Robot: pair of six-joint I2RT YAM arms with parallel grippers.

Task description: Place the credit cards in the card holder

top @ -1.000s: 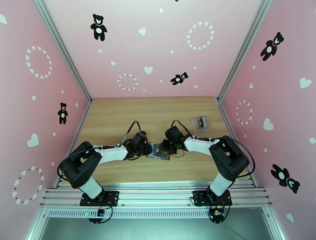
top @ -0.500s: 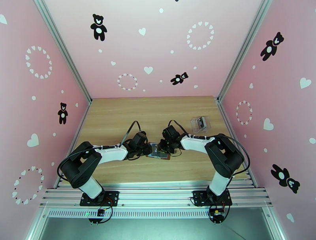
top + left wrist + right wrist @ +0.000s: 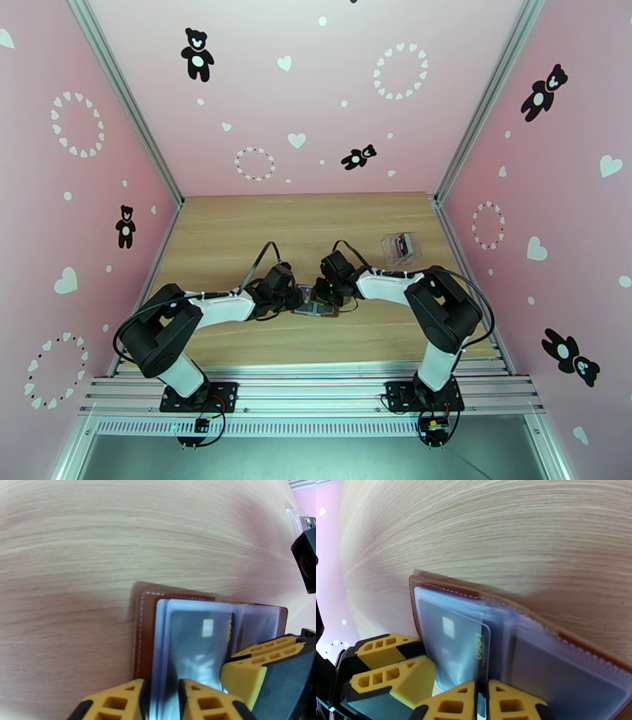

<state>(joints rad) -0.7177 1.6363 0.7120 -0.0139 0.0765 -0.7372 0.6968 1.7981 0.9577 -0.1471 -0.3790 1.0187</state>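
Note:
The brown card holder lies open on the wooden table between both grippers. My left gripper is shut on the edge of its see-through pocket leaves, holding them up off the brown cover. A dark credit card with a pale chip sits partly inside a pocket. My right gripper is shut on that card's near edge. In the right wrist view the card shows gold letters and lies over the holder. The left gripper's yellow fingers stand just beside it.
A clear plastic case with something dark inside rests at the back right of the table, also seen as the case. Pink walls enclose the table on three sides. Bare wood stretches behind and in front of the holder.
The right gripper has closed further on the card and shifted left over the holder, covering more of it. The left arm has stayed still.

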